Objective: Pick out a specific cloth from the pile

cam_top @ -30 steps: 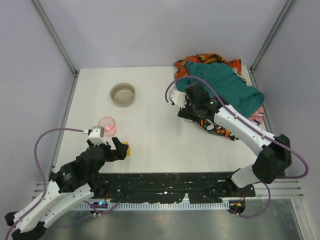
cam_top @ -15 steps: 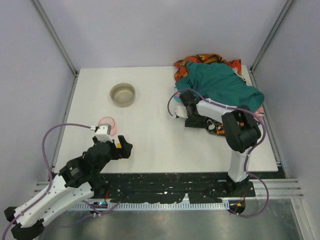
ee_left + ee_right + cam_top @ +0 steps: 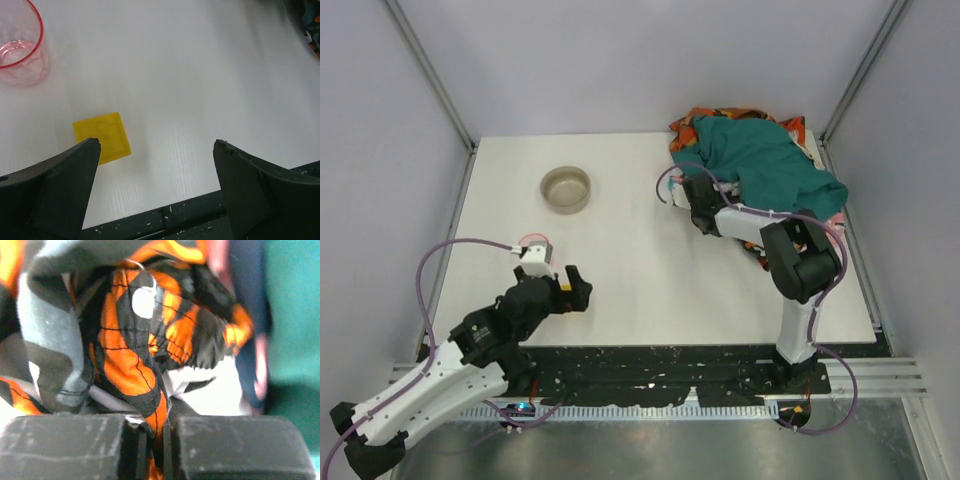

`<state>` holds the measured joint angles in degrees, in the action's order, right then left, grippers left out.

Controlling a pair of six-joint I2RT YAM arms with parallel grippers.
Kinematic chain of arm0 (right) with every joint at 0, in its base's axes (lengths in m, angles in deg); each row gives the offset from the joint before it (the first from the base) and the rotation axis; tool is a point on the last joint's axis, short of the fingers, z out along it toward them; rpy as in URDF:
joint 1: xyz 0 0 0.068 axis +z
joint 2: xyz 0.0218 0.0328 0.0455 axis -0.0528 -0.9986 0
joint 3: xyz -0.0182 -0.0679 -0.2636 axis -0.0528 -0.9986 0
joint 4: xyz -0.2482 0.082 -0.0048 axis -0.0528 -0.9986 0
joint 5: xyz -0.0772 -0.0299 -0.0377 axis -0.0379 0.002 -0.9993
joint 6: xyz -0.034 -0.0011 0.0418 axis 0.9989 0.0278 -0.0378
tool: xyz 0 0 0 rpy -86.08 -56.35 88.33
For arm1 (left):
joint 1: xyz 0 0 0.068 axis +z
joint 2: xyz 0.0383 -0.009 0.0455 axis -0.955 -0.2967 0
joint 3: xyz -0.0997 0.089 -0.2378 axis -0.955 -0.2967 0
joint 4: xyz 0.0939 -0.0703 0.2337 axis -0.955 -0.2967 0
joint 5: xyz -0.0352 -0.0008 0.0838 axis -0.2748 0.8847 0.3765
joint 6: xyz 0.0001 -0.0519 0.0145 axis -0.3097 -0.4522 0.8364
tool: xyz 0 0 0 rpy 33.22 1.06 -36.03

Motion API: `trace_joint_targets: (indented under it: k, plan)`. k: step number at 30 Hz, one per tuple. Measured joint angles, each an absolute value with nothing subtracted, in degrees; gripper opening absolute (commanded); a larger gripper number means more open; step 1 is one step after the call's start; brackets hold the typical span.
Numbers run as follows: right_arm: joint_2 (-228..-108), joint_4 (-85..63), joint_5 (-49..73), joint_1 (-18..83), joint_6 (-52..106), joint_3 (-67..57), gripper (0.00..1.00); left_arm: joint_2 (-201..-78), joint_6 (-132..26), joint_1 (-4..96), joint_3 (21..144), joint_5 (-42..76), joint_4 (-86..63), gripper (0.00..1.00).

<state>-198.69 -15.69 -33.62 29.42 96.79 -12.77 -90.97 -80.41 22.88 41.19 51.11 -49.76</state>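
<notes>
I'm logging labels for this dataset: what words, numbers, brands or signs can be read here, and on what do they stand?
None can be read in any view.
On the yellow square: only a faint mark, not legible as text.
On the orange-and-black cloth: pattern only, no lettering.
On the pink cup and the bowl: nothing printed that shows.

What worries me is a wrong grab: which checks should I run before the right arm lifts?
1. Right claw shut on fabric: ok.
2. Pinched piece is the plain turquoise cloth: not ok; it is orange-and-black patterned fabric.
3. Turquoise cloth visible in the pile: cannot tell; only the dark teal cloth shows on top.
4. Left claw open, away from the pile: ok.
5. Bowl clear of the right arm: ok.
</notes>
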Motion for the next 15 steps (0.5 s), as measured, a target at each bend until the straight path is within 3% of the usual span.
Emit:
trace_joint_targets:
  k: [8,15]
  plan:
    - [-187.4,-5.7,-37.0,28.5,89.9,-9.4,0.05,-108.2,-78.8,27.3,45.8,44.9,-40.6,1.00]
    - [-184.0,-6.0,-36.7,21.8,78.9,-1.8,0.05,-140.6,-74.1,33.2,68.6,37.2,-32.1,1.00]
